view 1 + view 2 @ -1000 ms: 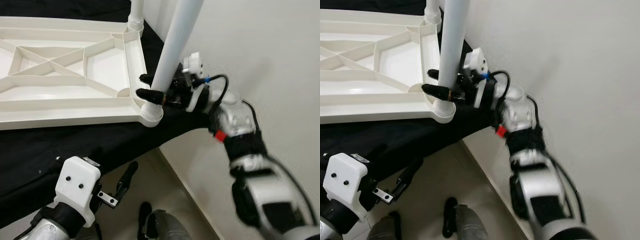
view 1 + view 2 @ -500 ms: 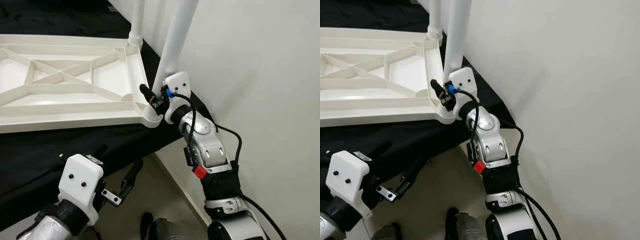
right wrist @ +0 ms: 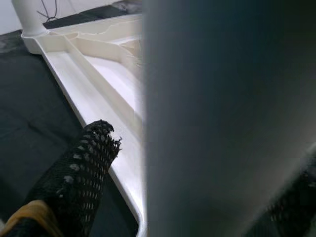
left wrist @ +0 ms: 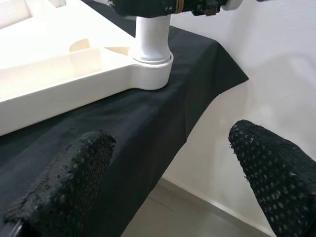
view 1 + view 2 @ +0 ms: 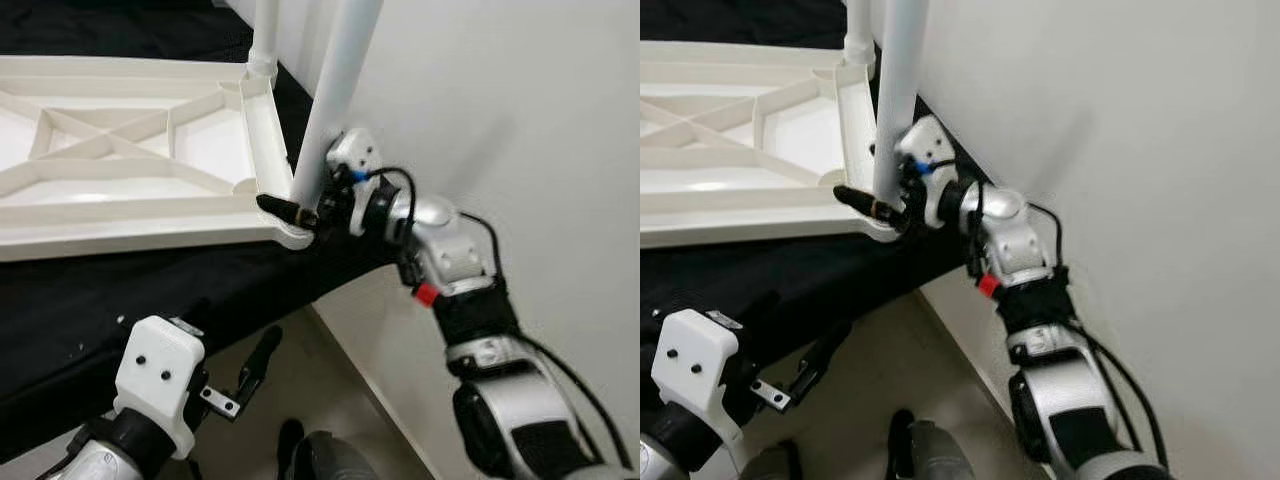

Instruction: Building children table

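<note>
The white children's table top (image 5: pixel 130 215) lies upside down on a black cloth. A white table leg (image 5: pixel 335 90) stands in its near right corner socket (image 4: pixel 152 74), leaning slightly. My right gripper (image 5: pixel 296 205) is open around the leg's base just above the socket, with one black finger (image 5: pixel 858 197) across the front of it. In the right wrist view the leg (image 3: pixel 217 118) sits between the fingers (image 3: pixel 74 177). My left gripper (image 4: pixel 168 173) hangs open and empty below the table edge, one finger (image 5: pixel 258 356) pointing up at the cloth.
A second white leg (image 5: pixel 265 40) stands in the far right corner socket. A white wall (image 5: pixel 520 120) runs close along the right side. The black cloth (image 5: pixel 150 290) drapes over the near edge, with pale floor (image 5: pixel 330 400) below.
My right forearm has swung from below out to the right, turning the gripper around the leg's base. The leg stays in its socket. The left arm has barely moved.
</note>
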Tool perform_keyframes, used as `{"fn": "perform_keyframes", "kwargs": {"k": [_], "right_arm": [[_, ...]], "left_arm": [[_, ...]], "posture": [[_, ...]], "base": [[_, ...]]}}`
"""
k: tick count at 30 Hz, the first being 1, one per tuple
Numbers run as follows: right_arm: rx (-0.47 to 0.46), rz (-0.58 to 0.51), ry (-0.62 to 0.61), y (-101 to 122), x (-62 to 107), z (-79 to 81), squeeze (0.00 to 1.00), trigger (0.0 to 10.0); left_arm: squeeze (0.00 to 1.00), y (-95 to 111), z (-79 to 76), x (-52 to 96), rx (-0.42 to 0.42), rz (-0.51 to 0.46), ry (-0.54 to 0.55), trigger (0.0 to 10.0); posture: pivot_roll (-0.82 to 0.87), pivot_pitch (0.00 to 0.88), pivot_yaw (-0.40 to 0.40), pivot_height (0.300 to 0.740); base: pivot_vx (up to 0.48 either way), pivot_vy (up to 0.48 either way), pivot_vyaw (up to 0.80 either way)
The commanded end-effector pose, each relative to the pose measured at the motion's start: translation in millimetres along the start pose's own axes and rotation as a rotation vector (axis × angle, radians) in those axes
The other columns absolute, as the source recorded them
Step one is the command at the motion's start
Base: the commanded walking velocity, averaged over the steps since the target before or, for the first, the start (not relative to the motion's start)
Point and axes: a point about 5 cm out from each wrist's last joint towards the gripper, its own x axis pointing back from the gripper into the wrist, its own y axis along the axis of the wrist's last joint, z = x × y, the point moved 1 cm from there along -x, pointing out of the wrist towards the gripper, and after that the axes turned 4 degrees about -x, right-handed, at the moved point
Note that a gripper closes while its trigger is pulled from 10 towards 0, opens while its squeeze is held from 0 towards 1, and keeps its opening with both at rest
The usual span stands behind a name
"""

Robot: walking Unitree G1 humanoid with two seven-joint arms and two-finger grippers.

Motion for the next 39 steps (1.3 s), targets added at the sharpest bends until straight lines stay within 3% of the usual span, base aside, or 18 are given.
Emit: {"fn": "perform_keyframes", "kwargs": {"k": [1, 4, 5, 6, 7, 13, 20, 23, 24, 25, 26, 27, 31, 32, 33, 37, 38, 39], "right_arm": [[-0.017, 0.003, 0.037, -1.2, 7.3, -4.3, 0.00, 10.0], [-0.004, 0.009, 0.069, 2.2, 10.2, -8.7, 0.00, 10.0], [-0.009, -0.003, 0.086, 5.3, 10.0, -9.8, 0.00, 4.0], [-0.016, -0.014, 0.096, 7.4, 9.6, -10.3, 0.00, 4.0], [-0.034, -0.034, 0.127, 10.8, 9.7, -11.0, 0.00, 0.0], [-0.044, -0.039, 0.205, 15.3, 13.0, -14.1, 0.00, 0.0], [-0.055, -0.030, 0.178, 7.5, 9.8, -12.4, 0.00, 0.0], [-0.105, -0.010, 0.051, -17.1, 1.5, -1.4, 0.00, 0.0], [-0.111, 0.060, -0.261, -38.9, -0.5, -1.8, 0.00, 0.0], [-0.146, 0.117, -0.479, -57.4, 8.8, 10.4, 0.00, 0.0], [-0.146, 0.117, -0.479, -57.4, 8.8, 10.4, 0.00, 0.0], [-0.153, 0.142, -0.640, -64.1, 16.3, 27.8, 0.00, 0.0], [-0.187, 0.162, -0.732, -68.3, 20.7, 49.8, 0.00, 0.0], [-0.187, 0.162, -0.732, -68.3, 20.7, 49.8, 0.00, 0.0], [-0.187, 0.162, -0.708, -70.6, 7.8, 49.0, 0.00, 0.0], [-0.187, 0.161, -0.700, -70.7, 3.8, 46.2, 0.00, 0.0], [-0.179, 0.138, -0.670, -63.7, -4.0, 39.5, 0.00, 1.1], [-0.160, 0.123, -0.620, -56.4, -11.7, 34.0, 0.00, 10.0]], "left_arm": [[0.00, -2.6, -3.5, 2.3, 0.014, 0.018, -0.011, 10.0], [0.00, -2.7, -3.7, 2.7, 0.016, 0.017, -0.011, 10.0], [0.00, -2.8, -3.7, 3.0, 0.017, 0.017, -0.010, 10.0], [0.00, -2.8, -3.7, 3.1, 0.018, 0.018, -0.009, 10.0], [0.00, -2.9, -3.6, 3.2, 0.018, 0.018, -0.008, 10.0], [0.00, -2.9, -3.6, 3.6, 0.019, 0.017, -0.005, 10.0], [0.00, -3.2, -3.2, 4.5, 0.019, 0.018, -0.003, 10.0], [0.00, -3.3, -2.0, 5.1, 0.017, 0.020, 0.000, 10.0], [0.00, -3.3, -0.9, 5.3, 0.016, 0.021, 0.002, 10.0], [0.00, -2.5, -0.6, 4.7, 0.019, 0.017, 0.001, 10.0], [0.00, -2.5, -0.6, 4.7, 0.019, 0.017, 0.001, 10.0], [0.00, -1.9, 0.7, 3.9, 0.013, 0.017, 0.001, 10.0], [0.00, 1.1, 2.9, 1.1, 0.008, 0.002, 0.006, 10.0], [0.00, 1.1, 2.9, 1.1, 0.008, 0.002, 0.006, 10.0], [0.00, 3.9, 2.9, -2.2, 0.003, -0.015, 0.007, 10.0], [0.00, 4.5, 2.5, -3.1, 0.000, -0.019, 0.006, 10.0], [0.00, 5.1, 3.9, -3.0, -0.005, -0.022, 0.013, 10.0], [0.00, 5.2, 4.7, -2.6, -0.008, -0.023, 0.016, 10.0]], "posture": [[0.12, 0.317, -0.229, 0.740], [0.12, 0.322, -0.231, 0.740], [0.13, 0.328, -0.233, 0.740], [0.13, 0.328, -0.233, 0.740], [0.13, 0.332, -0.235, 0.740], [0.12, 0.341, -0.239, 0.740], [0.11, 0.339, -0.245, 0.740], [0.10, 0.336, -0.246, 0.740], [0.09, 0.329, -0.244, 0.740], [0.08, 0.326, -0.247, 0.740], [0.08, 0.326, -0.247, 0.740], [0.08, 0.320, -0.232, 0.740], [0.07, 0.294, -0.219, 0.740], [0.07, 0.294, -0.219, 0.740], [0.08, 0.270, -0.231, 0.740], [0.08, 0.270, -0.231, 0.740], [0.08, 0.270, -0.238, 0.740], [0.08, 0.277, -0.237, 0.740]], "base": [[0.000, 0.000, 0.00], [0.000, 0.000, 0.00], [0.000, 0.000, 0.00], [0.000, 0.000, 0.00], [0.000, 0.000, 0.00], [0.000, 0.000, 0.00], [0.000, 0.000, 0.00], [0.000, 0.000, 0.00], [0.000, 0.000, 0.00], [0.000, 0.000, 0.00], [0.000, 0.000, 0.00], [0.000, 0.000, 0.00], [0.000, 0.000, 0.00], [0.000, 0.000, 0.00], [0.000, 0.000, 0.00], [0.000, 0.000, 0.00], [0.000, 0.000, 0.00], [0.000, 0.000, 0.00]]}}
